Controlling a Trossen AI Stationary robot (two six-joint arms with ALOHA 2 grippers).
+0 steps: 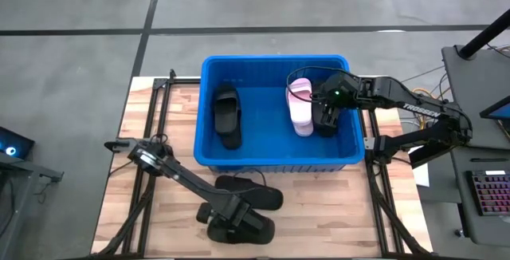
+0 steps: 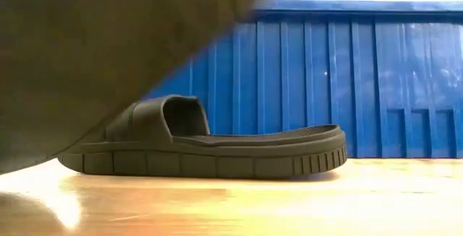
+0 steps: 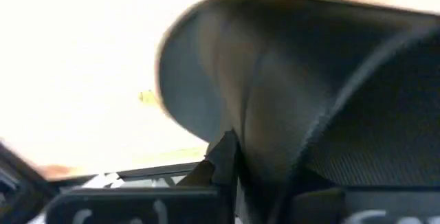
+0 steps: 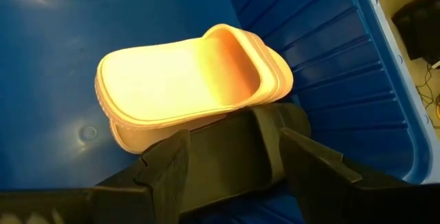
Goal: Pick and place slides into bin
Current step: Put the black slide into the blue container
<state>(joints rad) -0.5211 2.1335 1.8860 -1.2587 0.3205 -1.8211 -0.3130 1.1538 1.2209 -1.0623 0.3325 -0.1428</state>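
High view: right gripper [image 1: 325,116] sits inside the bin [image 1: 209,158], centre-right, fingers spread over a black slide [image 4: 237,152] beside the pink slides [image 1: 300,108]; left gripper [image 1: 231,226], bottom centre, grip unclear.

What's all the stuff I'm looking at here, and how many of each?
Bin: one, bright blue, on the wooden table.
Pink slides: two, stacked, inside the bin's right half.
Black slides in bin: two, one in the left half, one beside the pink ones.
Black slides on table: two in front of the bin, one lying free, one at the left gripper.
Left gripper: on that front slide.
Right gripper: open, inside the bin, over the black slide there.
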